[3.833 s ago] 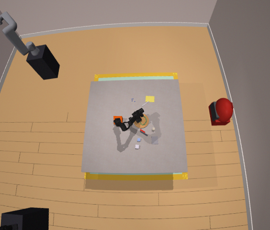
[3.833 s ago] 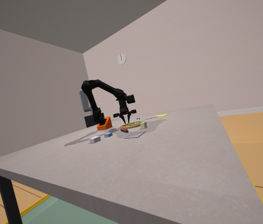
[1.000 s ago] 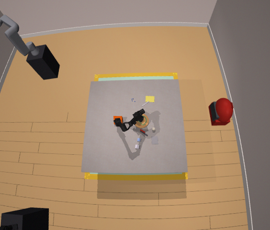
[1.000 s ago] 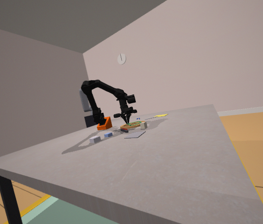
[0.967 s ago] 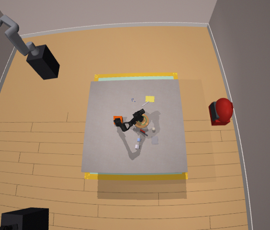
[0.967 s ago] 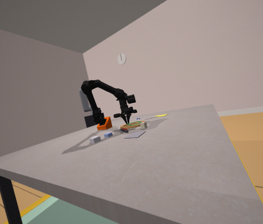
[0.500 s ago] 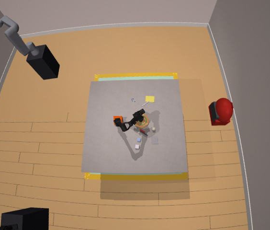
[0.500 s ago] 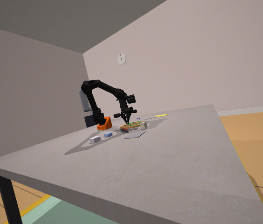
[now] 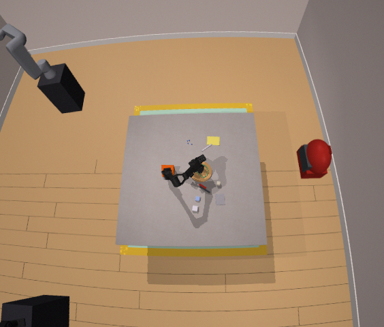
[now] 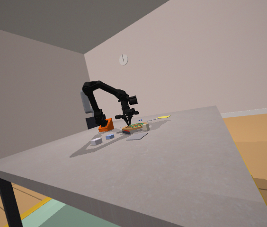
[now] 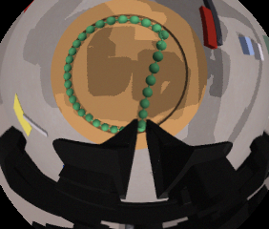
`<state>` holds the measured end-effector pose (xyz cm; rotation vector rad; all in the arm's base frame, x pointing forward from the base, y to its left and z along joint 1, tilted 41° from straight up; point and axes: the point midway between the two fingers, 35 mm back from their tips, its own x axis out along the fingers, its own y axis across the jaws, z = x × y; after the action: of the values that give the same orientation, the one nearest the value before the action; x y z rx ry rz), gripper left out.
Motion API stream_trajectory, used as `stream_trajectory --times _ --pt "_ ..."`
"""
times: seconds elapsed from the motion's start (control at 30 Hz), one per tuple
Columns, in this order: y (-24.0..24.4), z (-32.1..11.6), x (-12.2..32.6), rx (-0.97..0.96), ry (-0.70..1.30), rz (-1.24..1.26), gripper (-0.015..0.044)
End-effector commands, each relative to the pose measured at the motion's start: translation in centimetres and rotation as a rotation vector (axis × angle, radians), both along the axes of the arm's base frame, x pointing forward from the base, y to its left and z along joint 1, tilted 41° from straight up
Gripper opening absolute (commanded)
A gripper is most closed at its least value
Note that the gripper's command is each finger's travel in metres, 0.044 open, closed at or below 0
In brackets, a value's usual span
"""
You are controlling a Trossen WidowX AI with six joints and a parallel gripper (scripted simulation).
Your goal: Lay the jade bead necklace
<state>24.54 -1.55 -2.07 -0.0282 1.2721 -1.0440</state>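
Observation:
The round bead board (image 9: 199, 176) (image 11: 197, 81) is a tan disc with a thin circular groove. The jade bead necklace (image 10: 142, 124) (image 11: 151, 80) lies on it as a loop of green beads. In the wrist view its left, top and bottom-left beads follow the groove, while its right side cuts nearly straight across inside the ring, leaving the groove's right arc bare. My gripper (image 10: 129, 125) (image 11: 141, 122) points down at the board, its fingertips nearly together on a bead at the loop's lower right end, by the groove. The fingertips partly hide that bead.
A red and dark bar (image 9: 204, 187) (image 11: 209, 28) and a beige block (image 9: 218, 183) (image 10: 146, 127) lie close to the board. A blue block (image 9: 197, 198), a white block (image 9: 195, 208) and a grey flat square (image 9: 220, 199) lie farther off. A yellow sheet (image 9: 213, 140) lies beyond a light stick (image 9: 206, 148).

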Motion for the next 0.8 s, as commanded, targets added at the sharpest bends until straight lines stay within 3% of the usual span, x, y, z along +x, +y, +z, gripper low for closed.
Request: stream_trajectory --times 0.0,0.77 --pt "0.3 0.3 0.1 0.0 -0.005 0.003 0.0" --pt "-0.4 0.3 -1.2 0.0 -0.005 0.002 0.0"
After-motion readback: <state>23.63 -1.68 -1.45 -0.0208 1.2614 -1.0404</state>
